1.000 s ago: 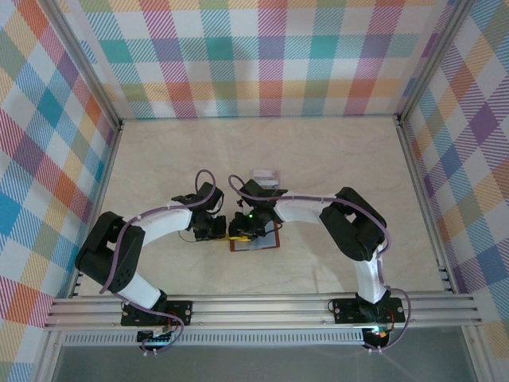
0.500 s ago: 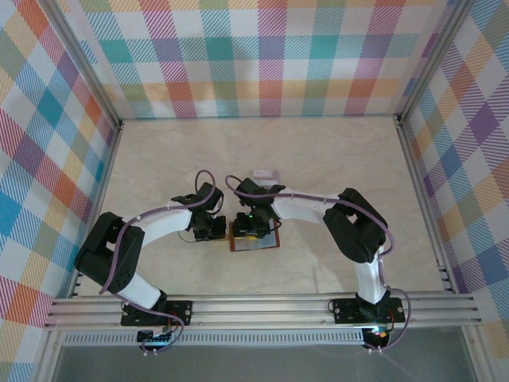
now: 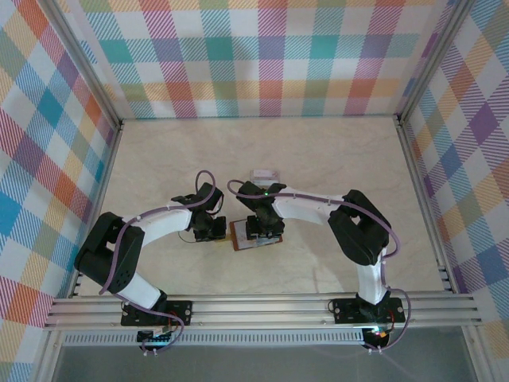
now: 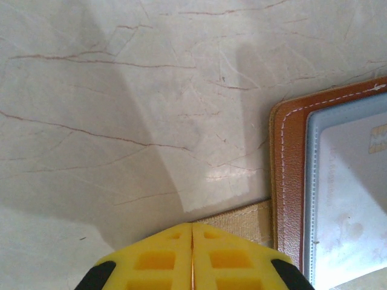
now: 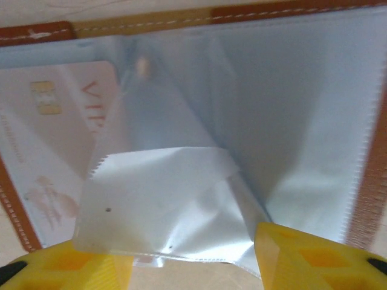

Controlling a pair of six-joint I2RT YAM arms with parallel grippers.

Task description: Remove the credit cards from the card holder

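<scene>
The brown leather card holder (image 3: 236, 239) lies open on the table, its greyish clear sleeves facing up. A pale card (image 5: 54, 133) with a gold chip and red letters sits inside a sleeve (image 4: 351, 199). My right gripper (image 5: 187, 269) hangs right over the holder (image 5: 145, 24), open, its yellow fingers (image 5: 314, 257) wide apart on either side of a lifted clear sleeve leaf (image 5: 163, 199). My left gripper (image 4: 192, 257) is shut at the holder's left edge (image 4: 287, 181), and the beige snap tab (image 4: 242, 219) runs under its fingertips. Both grippers, the left (image 3: 213, 229) and the right (image 3: 265, 228), meet at the holder.
A pale whitish card (image 3: 263, 173) lies flat on the marble table (image 3: 334, 151) just beyond the right arm's wrist. Checked walls close in the table on three sides. A metal rail (image 3: 262, 306) runs along the near edge.
My right gripper has slid rightward from the holder's left part to over its middle, covering more of it. The left arm has stayed put, and the holder has turned slightly counterclockwise.
</scene>
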